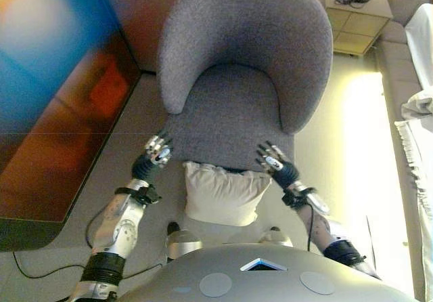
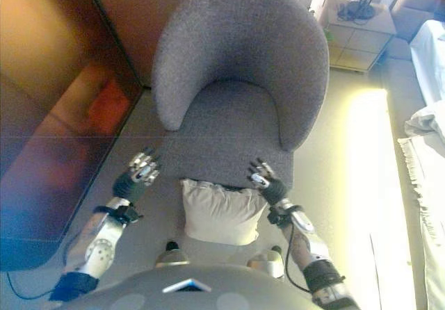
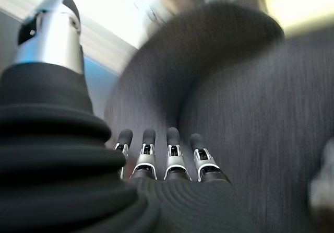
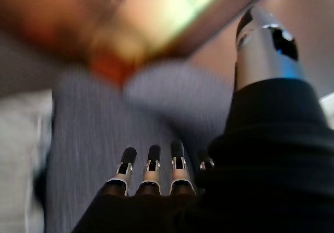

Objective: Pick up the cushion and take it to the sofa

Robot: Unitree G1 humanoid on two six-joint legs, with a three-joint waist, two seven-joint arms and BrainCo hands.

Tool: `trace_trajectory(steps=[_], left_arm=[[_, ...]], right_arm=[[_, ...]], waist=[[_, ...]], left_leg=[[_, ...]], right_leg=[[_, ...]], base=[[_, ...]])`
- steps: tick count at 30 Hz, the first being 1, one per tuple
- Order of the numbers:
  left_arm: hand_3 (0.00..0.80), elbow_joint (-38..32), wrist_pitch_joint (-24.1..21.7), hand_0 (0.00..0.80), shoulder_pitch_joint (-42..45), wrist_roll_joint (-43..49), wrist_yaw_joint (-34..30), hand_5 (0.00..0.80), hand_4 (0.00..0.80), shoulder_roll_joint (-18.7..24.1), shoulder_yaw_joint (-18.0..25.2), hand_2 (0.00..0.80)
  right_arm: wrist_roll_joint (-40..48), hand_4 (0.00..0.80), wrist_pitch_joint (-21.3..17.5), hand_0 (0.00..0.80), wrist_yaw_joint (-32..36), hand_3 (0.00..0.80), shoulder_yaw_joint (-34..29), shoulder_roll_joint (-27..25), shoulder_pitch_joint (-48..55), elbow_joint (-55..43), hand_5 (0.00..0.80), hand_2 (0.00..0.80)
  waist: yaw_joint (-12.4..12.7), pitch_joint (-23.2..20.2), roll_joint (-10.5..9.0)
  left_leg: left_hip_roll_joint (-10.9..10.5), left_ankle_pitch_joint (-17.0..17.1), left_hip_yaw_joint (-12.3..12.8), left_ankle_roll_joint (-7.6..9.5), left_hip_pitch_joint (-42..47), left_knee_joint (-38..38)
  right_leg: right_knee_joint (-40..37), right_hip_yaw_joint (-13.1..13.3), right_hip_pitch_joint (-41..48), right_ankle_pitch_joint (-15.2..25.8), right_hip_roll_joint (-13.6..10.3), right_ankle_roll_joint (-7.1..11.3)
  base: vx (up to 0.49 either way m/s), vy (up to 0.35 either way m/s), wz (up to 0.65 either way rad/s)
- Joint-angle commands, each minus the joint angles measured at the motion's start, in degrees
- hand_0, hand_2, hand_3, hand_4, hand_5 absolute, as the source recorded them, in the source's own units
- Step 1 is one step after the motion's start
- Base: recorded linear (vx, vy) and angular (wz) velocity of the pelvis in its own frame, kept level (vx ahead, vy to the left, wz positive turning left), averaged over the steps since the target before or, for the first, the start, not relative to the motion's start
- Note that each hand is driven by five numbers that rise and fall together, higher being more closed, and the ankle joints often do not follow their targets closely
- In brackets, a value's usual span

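Note:
A cream cushion (image 1: 223,193) lies on the floor against the front of a grey armchair (image 1: 237,72); it also shows in the right eye view (image 2: 219,211). My left hand (image 1: 155,154) hovers open to the cushion's left, by the chair's front corner. My right hand (image 1: 276,164) hovers open at the cushion's upper right corner, not holding it. In the left wrist view its fingers (image 3: 172,154) are straight before the chair. In the right wrist view the fingers (image 4: 151,167) are straight, and the cushion (image 4: 21,154) lies beside them. A bed (image 1: 413,78) runs along the right edge.
A large dark wooden panel or cabinet (image 1: 61,112) stands at the left. A small side table (image 1: 355,11) with dark objects on it stands behind the armchair at the right. White cloth (image 1: 419,105) lies on the bed. A strip of floor (image 1: 358,153) separates chair and bed.

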Motion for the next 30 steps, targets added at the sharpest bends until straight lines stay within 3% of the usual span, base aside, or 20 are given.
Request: trace_trajectory(steps=[1, 6, 10, 12, 16, 21, 29, 30], left_arm=[[0.0, 0.72, -4.11, 0.0, -5.05, 6.76, 4.92, 0.0, 0.0, 1.82, 0.73, 0.0], [0.0, 5.29, -6.62, 0.0, -6.69, 6.28, 4.03, 0.0, 0.0, 0.63, -1.74, 0.0], [0.0, 20.83, -11.28, 0.0, -16.93, 6.27, 9.76, 0.0, 0.0, -1.39, -8.58, 0.0], [0.0, 23.84, -12.69, 0.0, -21.23, 3.95, 9.83, 0.0, 0.0, -1.74, -10.77, 0.0], [0.0, 27.15, -15.38, 0.0, -29.52, 3.81, 13.41, 0.0, 0.0, -1.63, -14.43, 0.0], [0.0, 28.02, -15.6, 0.0, -36.07, 2.92, 16.62, 0.0, 0.0, -1.56, -16.45, 0.0], [0.0, 28.05, -15.36, 0.0, -39.72, -0.24, 16.82, 0.0, 0.0, -1.08, -15.89, 0.0], [0.0, 28.46, -15.18, 0.0, -40.38, -0.81, 16.92, 0.0, 0.0, -1.16, -15.88, 0.0]], right_arm=[[-5.29, 0.0, -3.44, 0.0, -4.2, 0.0, -1.99, 1.65, -4.96, -0.54, 0.0, 0.0], [-9.66, 0.0, -4.7, 0.0, -11.27, 0.0, -2.07, 1.84, -7.04, 6.3, 0.0, 0.0], [-8.84, 0.0, -6.0, 0.0, -14.85, 0.0, -0.35, 0.29, -15.09, 18.84, 0.0, 0.0], [-7.86, 0.0, -7.22, 0.0, -15.95, 0.0, 0.57, -0.55, -18.84, 22.55, 0.0, 0.0], [-7.16, 0.0, -8.31, 0.0, -20.62, 0.0, 1.65, -1.12, -28.34, 27.98, 0.0, 0.0], [-4.93, 0.0, -6.42, 0.0, -23.78, 0.0, 1.45, -2.08, -36.43, 31.64, 0.0, 0.0], [-3.2, 0.0, -5.47, 0.0, -23.65, 0.0, 0.37, -3.05, -40.65, 32.43, 0.0, 0.0], [-3.42, 0.0, -4.96, 0.0, -23.81, 0.0, 0.61, -3.07, -41.64, 32.77, 0.0, 0.0]], waist=[[1.82, 2.55, -0.94], [2.17, 5.04, -1.06], [1.31, 9.96, -0.35], [1.16, 12.33, 0.16], [0.74, 16.53, 0.67], [0.24, 18.82, 1.76], [-0.49, 20.69, 3.59], [-0.48, 21.1, 3.73]], left_leg=[[1.44, -5.32, -5.17, 2.39, -4.76, 11.15], [1.6, -7.36, -6.72, 2.1, -7.57, 15.57], [3.18, -8.99, -8.06, 1.02, -17.24, 24.4], [3.29, -9.77, -9.24, 1.29, -22.54, 28.19], [2.42, -11.49, -12.3, 1.72, -33.8, 35.23], [2.66, -15.01, -14.16, 2.17, -44.66, 45.12], [6.39, -21.57, -13.8, 2.01, -60.29, 62.83], [7.21, -24.28, -14.3, 1.27, -61.83, 66.23]], right_leg=[[5.32, 1.0, -4.15, 1.31, -3.11, 0.15], [9.96, 2.08, -6.49, 0.53, -5.14, 0.38], [16.31, 4.73, -14.6, -0.08, -7.2, 0.21], [20.56, 6.43, -20.23, -0.57, -8.02, -0.13], [29.21, 10.91, -33.24, -1.32, -8.72, -0.69], [40.32, 13.93, -45.18, -4.56, -8.4, -1.69], [59.04, 15.63, -61.99, -11.11, -10.82, -2.2], [62.55, 16.2, -63.75, -13.82, -11.16, -1.78]], base=[[0.052, 0.005, 0.01], [0.021, 0.007, 0.03], [-0.185, 0.048, 0.03], [-0.286, 0.052, -0.02], [-0.295, 0.079, -0.1], [-0.189, 0.062, -0.13], [-0.098, 0.018, -0.09], [-0.003, -0.016, 0.04]])
